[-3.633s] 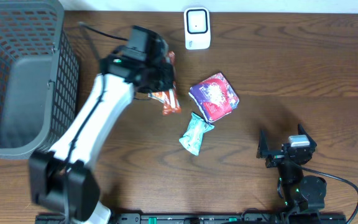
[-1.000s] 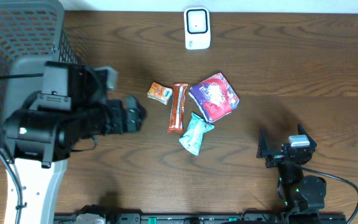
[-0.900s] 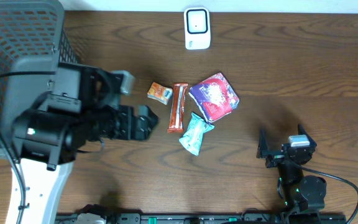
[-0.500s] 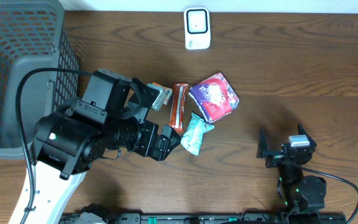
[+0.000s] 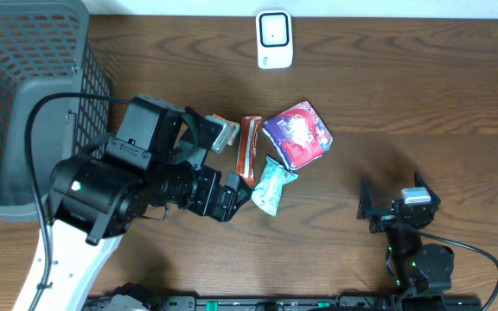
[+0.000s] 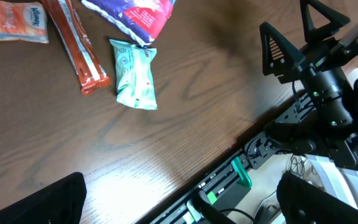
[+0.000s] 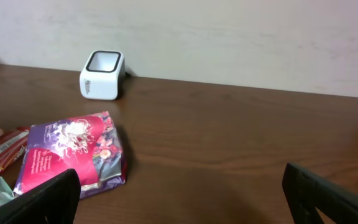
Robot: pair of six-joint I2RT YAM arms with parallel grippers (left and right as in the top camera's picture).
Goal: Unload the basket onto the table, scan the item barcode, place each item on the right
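1. Scanner (image 5: 274,39), white and boxy, stands at the far edge of the bench (image 5: 422,95), well apart from the packets.
2. Four packets lie in a loose cluster mid-bench: an orange tissue pack (image 6: 14,22), a red-brown bar (image 5: 248,148) just beside it, a purple packet (image 5: 297,132) on the bar's other side, and a pale green packet (image 5: 271,185) nearer the robot, its top corner touching the purple one.
3. None of the four is held, and none is near the scanner.
4. The left arm (image 5: 102,199) reaches in from the left. Its jaws stand wide open and empty above bare wood, just left of the green packet.
5. From overhead, the left arm's body hides part of the orange tissue pack.
6. The right arm (image 5: 405,216) sits at the near right of the bench, well apart from the cluster. Its jaws are also spread wide with nothing between them, facing the purple packet and the scanner.
7. A grey mesh basket (image 5: 24,104) fills the far left corner.
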